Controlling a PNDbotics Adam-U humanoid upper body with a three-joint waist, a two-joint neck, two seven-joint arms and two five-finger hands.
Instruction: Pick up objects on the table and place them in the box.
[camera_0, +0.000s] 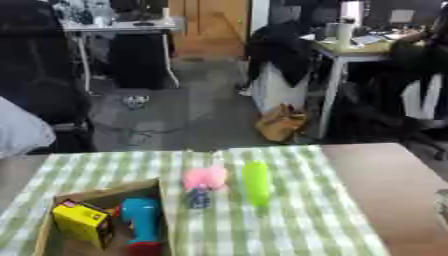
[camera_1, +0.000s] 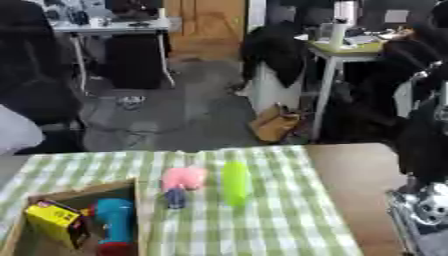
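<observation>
At the near left corner of the green checked cloth (camera_0: 289, 220) we find the cardboard box (camera_0: 96, 192), which holds a yellow carton (camera_0: 81, 222) and a blue-and-red toy (camera_0: 142, 225) side by side. Just beside the box's right wall lies a pink toy (camera_0: 204, 181), with a green elongated object (camera_0: 256, 182) near it. The right hand (camera_1: 424, 210) shows at the right edge; we cannot tell how its fingers are set.

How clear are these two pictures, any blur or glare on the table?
Left eye view: soft all over, the pink toy and green object have smeared edges; no glare on the checked cloth. Right eye view: equally soft; the robot's right arm at the right edge is a blurred silver shape, and the box casts only faint shadows.
</observation>
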